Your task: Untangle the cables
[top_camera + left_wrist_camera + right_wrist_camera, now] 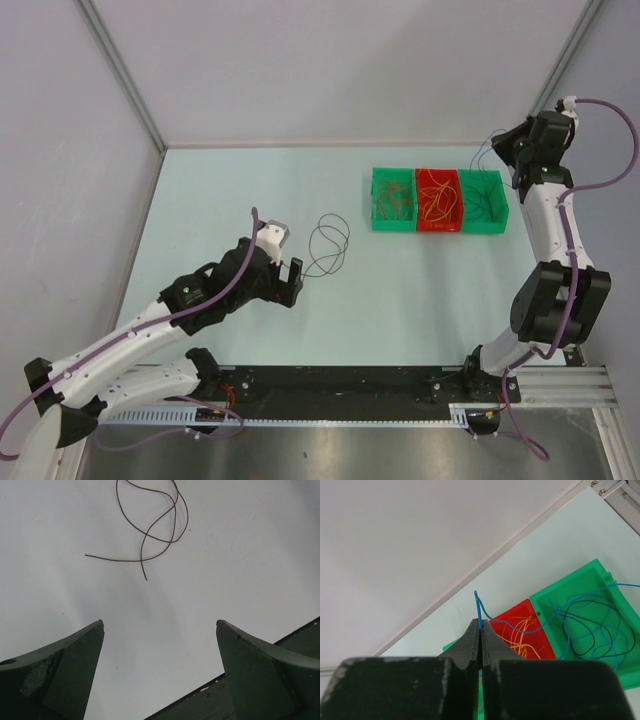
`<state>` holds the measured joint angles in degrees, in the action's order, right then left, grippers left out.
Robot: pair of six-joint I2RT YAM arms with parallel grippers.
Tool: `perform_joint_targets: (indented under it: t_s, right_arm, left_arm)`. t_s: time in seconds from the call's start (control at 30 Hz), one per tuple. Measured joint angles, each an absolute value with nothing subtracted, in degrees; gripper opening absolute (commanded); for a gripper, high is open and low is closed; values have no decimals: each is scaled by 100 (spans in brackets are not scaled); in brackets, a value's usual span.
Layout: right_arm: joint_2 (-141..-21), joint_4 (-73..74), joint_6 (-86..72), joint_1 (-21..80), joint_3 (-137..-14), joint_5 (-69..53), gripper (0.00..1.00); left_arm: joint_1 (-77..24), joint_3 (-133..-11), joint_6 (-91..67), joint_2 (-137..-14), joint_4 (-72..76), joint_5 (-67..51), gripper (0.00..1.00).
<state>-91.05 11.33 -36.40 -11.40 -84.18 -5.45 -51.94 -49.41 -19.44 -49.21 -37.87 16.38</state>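
- left gripper (292, 283): jaws wide apart, nothing between them; sits well above the table (220, 190), left of centre
- brown cable (155, 530): single loose strand lying flat on the table just ahead of the left gripper's fingertips, not touching them; its loops cross over one another; two free ends point back toward the gripper
- right gripper (481, 628): jaws pressed together, pinching a blue cable (479, 605) near its end; short tip sticks up above the fingers
- right arm raised at the far right; its gripper is up over the far end of the right green bin (502, 205)
- blue cable runs from the pinch down into the right green bin; meets blue and dark loops (564, 627) lying in there; cannot tell how they cross
- red bin (437, 228): middle of the row, green bins against both sides; holds orange cables (437, 195) in a loose heap
- left green bin (377, 200): small clump of brownish cables (392, 200); too small to tell strands apart
- bin row sits far right on the table, well apart from the brown cable
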Motion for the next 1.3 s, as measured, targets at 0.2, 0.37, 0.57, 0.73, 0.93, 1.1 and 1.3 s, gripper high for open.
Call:
perform_joint_targets:
  t_s: [0.2, 0.37, 0.57, 0.73, 0.93, 1.1, 1.3]
  right_arm:
    - [-9448, 1000, -3625, -1111, -8355, -480, 0]
    - [-9854, 906, -3601, -1216, -8147, -443, 0]
    - [-10355, 779, -3599, -1367, -7929, -475, 0]
    - [-10842, 692, -3577, -1406, -7839, -550, 0]
    - [-10991, 696, -3444, -1372, -7719, -611, 31]
    - [-10822, 740, -3299, -1354, -7714, -574, 55]
    - [-9880, 939, -3124, -1321, -7717, -425, 75]
  left_arm:
    - [-5194, -4941, -1944, -4921, -3787, 1640, 98]
    - [-5194, -4941, -1944, -4932, -3787, 1658, 98]
    - [-5194, -4941, -1944, -4984, -3787, 1680, 98]
    - [-5194, -4941, -1944, -5000, -3787, 1686, 98]
    - [-5194, -4941, -1944, -5033, -3787, 1691, 98]
    - [-5194, -4941, -1944, -5030, -3789, 1688, 98]
    - [-5194, -4941, -1944, -5009, -3787, 1691, 99]
